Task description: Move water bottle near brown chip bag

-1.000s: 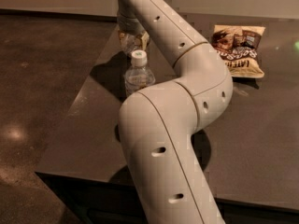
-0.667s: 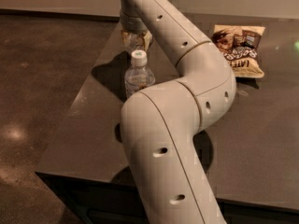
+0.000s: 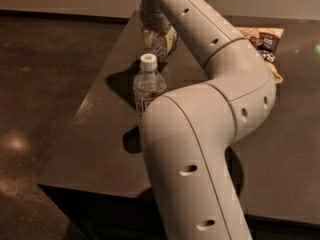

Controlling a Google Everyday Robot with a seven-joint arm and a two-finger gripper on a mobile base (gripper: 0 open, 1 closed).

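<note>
The water bottle [image 3: 155,44] is small, clear and crinkled. It is at the far side of the dark table [image 3: 100,134], held in my gripper [image 3: 160,36], which reaches down from the top of the view and is shut around it. The brown chip bag [image 3: 266,43] lies flat at the far right. My arm hides most of it, leaving its brown top and cream band showing. The bottle is left of the bag, with my forearm between them.
A taller white-capped bottle with a dark label [image 3: 148,84] stands upright just in front of the gripper. My bulky arm [image 3: 200,134] covers the table's middle. The table's left edge [image 3: 82,109] drops to a dark floor.
My gripper and the water bottle have shifted to the right, toward the chip bag. My forearm now covers more of the bag. The taller bottle has not moved.
</note>
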